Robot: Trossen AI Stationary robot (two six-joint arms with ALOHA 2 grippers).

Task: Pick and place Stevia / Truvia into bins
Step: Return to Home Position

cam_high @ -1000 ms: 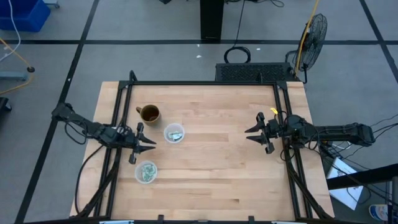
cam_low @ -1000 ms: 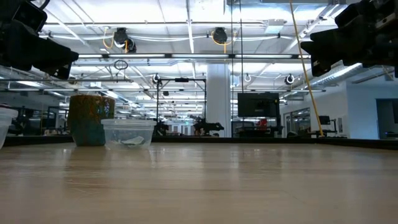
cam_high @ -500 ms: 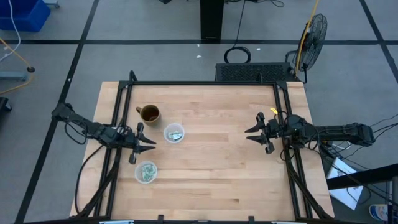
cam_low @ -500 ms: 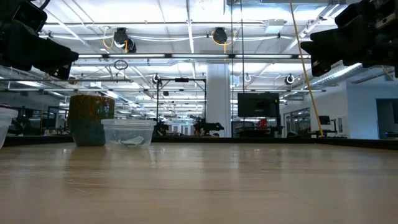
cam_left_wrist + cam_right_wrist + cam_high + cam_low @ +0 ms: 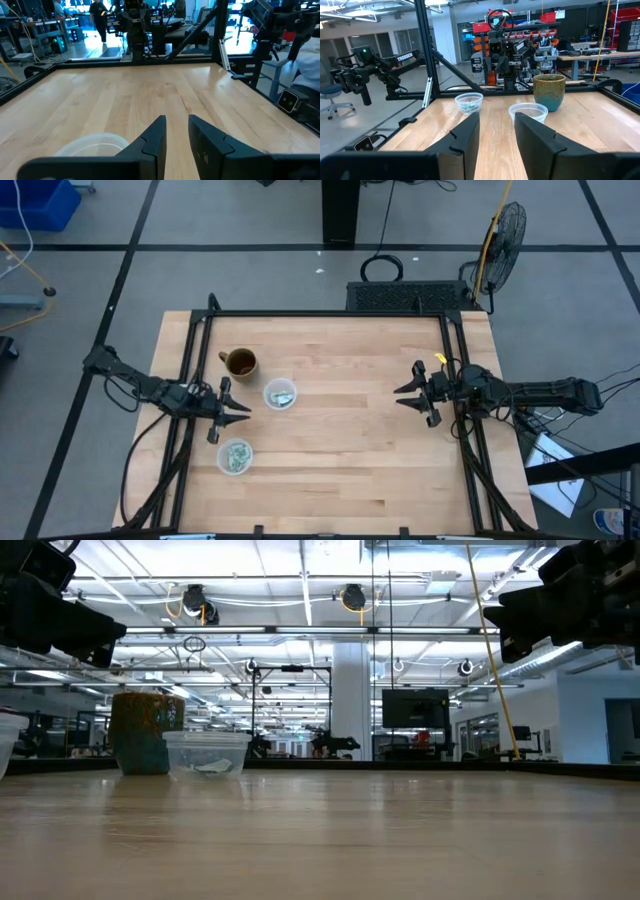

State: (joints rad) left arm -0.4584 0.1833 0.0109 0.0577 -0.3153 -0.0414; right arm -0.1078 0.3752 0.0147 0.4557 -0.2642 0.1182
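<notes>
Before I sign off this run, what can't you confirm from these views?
Sachet counts: the sachets are too small in the high view; the translucent back cup veils them in the low view.
The front cup: cut off by the low view's left edge.
Left wrist view: the left gripper hides most of the back cup.
Packet print: too small everywhere.

left gripper (image 5: pixel 238 412) sits raised, arm folded back, pointing inward; jaws a narrow gap apart, holding nothing. right gripper (image 5: pixel 408 393) faces it from the opposite side, jaws slightly parted, empty.
</notes>
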